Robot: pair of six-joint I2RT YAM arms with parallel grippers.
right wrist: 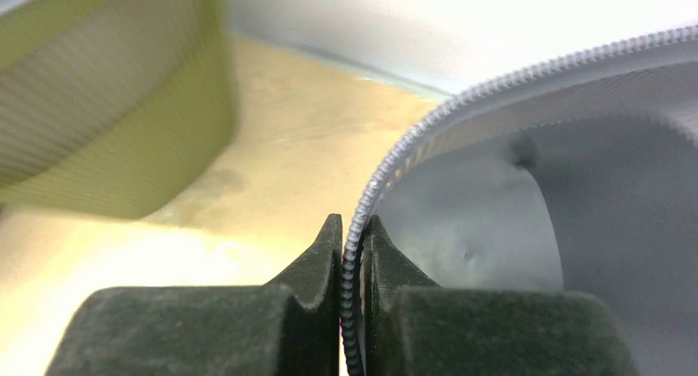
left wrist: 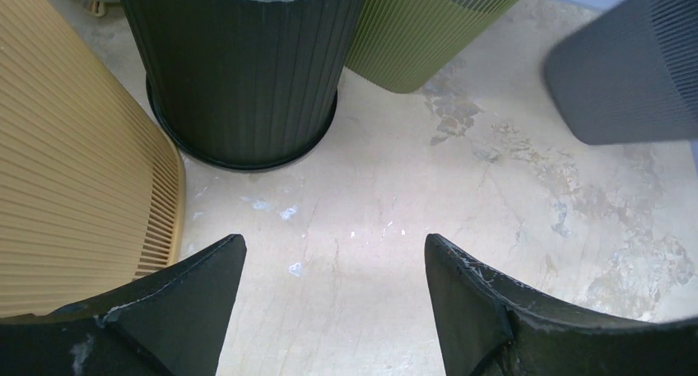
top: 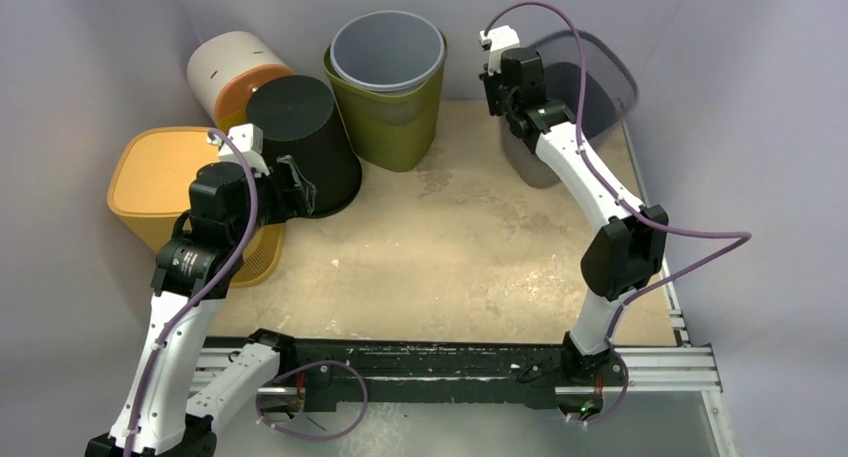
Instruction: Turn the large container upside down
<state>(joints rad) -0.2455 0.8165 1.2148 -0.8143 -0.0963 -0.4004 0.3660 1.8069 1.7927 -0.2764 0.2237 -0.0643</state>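
Grey container (top: 600, 77): blurred, partly hidden by right arm (top: 580, 167). Olive bin (right wrist: 107, 104): blurred, cropped at right wrist view's left edge. Black bin (left wrist: 239, 63): top cropped, left wrist view.

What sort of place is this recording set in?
Probably a robot test cell, not a home: plain walls box in a worn tabletop, a metal mounting rail runs along its near edge, and ribbed plastic bins, like the grey bin, stand as props.

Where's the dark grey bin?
Top view: the dark grey bin sits in the far right corner, beside the green bin, its rim pinched by the right gripper.
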